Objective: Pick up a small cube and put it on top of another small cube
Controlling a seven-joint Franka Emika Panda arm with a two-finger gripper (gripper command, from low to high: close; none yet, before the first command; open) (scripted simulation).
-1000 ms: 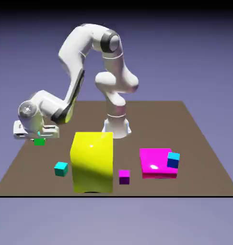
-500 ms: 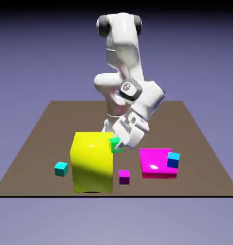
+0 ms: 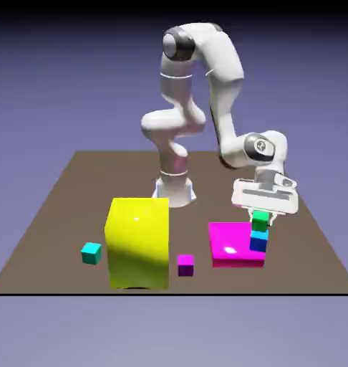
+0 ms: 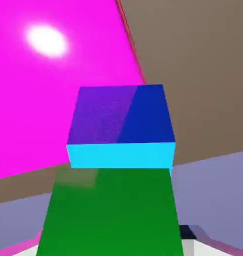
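Note:
In the exterior view my gripper [image 3: 261,217] is shut on the small green cube [image 3: 260,221], at the exterior view's right. The green cube hangs straight above the small blue cube [image 3: 259,241], so close that I cannot tell whether they touch. The blue cube stands at the right edge of the flat magenta slab [image 3: 230,244]. The hand view is filled at the bottom by the green cube [image 4: 108,212], which hides most of my fingers. Just beyond it shows the blue cube [image 4: 121,120] with its cyan face toward the green one.
A tall yellow block [image 3: 137,242] stands at the front middle-left. A teal cube [image 3: 91,252] lies to its left and a small magenta cube [image 3: 185,264] to its right. The robot's base [image 3: 174,188] is behind them.
The arm has swung from the exterior view's left, past the yellow block, to the right with the green cube held, and now holds it over the blue cube.

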